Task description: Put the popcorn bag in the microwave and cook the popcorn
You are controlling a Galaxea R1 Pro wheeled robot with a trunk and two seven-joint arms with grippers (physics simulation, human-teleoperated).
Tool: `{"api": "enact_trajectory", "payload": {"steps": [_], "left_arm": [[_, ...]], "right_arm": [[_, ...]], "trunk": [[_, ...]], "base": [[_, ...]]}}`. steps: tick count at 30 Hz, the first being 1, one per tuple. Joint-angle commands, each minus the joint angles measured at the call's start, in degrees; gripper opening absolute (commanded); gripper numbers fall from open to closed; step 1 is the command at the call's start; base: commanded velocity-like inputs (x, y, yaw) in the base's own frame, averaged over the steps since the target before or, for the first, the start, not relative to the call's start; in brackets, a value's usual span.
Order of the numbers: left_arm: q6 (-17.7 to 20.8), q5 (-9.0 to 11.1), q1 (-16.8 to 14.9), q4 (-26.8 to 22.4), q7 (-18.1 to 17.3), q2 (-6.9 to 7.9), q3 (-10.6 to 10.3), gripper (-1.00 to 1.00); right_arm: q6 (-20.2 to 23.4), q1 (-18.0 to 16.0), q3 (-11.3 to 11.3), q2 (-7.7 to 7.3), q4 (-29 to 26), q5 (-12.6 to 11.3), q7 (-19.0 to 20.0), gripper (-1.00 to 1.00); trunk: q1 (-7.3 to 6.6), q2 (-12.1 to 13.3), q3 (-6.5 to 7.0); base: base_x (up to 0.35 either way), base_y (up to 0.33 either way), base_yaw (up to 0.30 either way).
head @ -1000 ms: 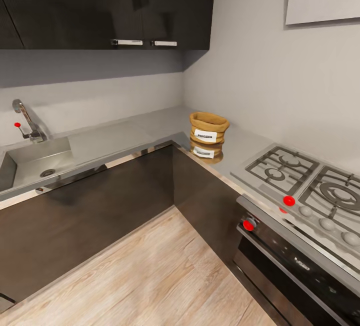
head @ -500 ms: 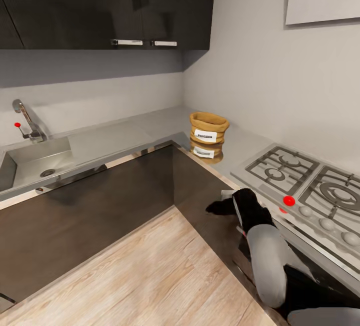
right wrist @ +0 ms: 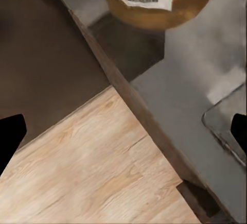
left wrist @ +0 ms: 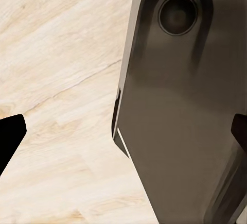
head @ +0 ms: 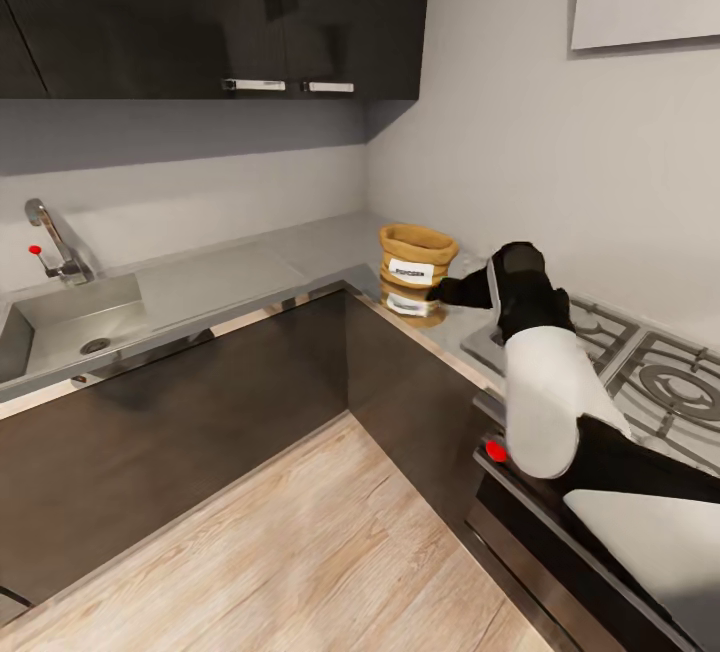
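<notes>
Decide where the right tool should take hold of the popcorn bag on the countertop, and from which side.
Grip the popcorn bag across its body just under the rolled rim, coming from the hob side, where the right tool is already level with it. It stands upright; the squat sides fit between fingers, and the rim would probably resist slipping.

Bare countertop point(head: 300, 257) lies open on the sink point(head: 70, 317) side of the popcorn bag point(head: 417, 257). On the bag's other side, the right gripper point(head: 445, 290) sits close by, apparently not touching, with the gas hob point(head: 640, 372) just beyond. Behind the bag, the wall point(head: 500, 132) closes off passage.
</notes>
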Motion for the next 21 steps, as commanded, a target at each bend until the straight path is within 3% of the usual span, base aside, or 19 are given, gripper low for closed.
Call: {"api": "enact_trajectory", "payload": {"steps": [1,5,8,9,11,12,14,21], "left_arm": [[-0.18,0.32,-0.02,0.01,-0.03,-0.01,0.17,1.0],[-0.07,0.32,-0.02,0.01,-0.05,0.03,0.13,1.0],[-0.06,0.32,-0.02,0.01,-0.04,0.06,0.13,1.0],[-0.07,0.32,-0.02,0.01,-0.04,0.06,0.13,1.0],[-0.08,0.32,-0.02,0.01,-0.03,0.07,0.12,1.0],[-0.09,0.32,-0.02,0.01,-0.03,0.07,0.12,1.0],[-0.09,0.3,-0.02,0.01,-0.05,0.06,0.12,1.0],[-0.12,0.23,-0.02,0.01,-0.12,0.0,0.12,1.0]], "right_arm": [[0.12,-0.42,-0.31,0.08,-1.33,0.64,-0.88,1.0],[0.12,-4.81,-0.31,0.08,-3.45,0.82,-10.63,1.0],[0.12,-8.3,-0.29,0.08,-3.54,0.99,-14.87,1.0],[0.12,-8.6,-0.14,0.08,-3.72,1.1,-15.29,1.0],[0.12,-8.97,3.62,0.08,-4.93,1.17,-15.86,1.0],[0.12,-9.03,6.52,0.08,-5.44,1.13,-15.96,1.0],[0.12,-9.06,9.76,0.08,-5.79,0.86,-15.98,1.0],[0.12,-9.13,10.84,0.08,-5.96,0.34,-15.56,1.0]], "trunk": [[0.01,-0.03,-0.06],[0.01,-0.03,-0.06],[0.01,-0.03,-0.06],[0.01,-0.03,-0.06],[0.01,-0.03,-0.06],[0.01,-0.03,-0.06],[0.01,-0.03,-0.06],[0.01,-0.03,-0.06]], "base": [[0.0,0.0,0.0],[0.0,0.0,0.0],[0.0,0.0,0.0],[0.0,0.0,0.0],[0.0,0.0,0.0],[0.0,0.0,0.0],[0.0,0.0,0.0],[0.0,0.0,0.0]]}}
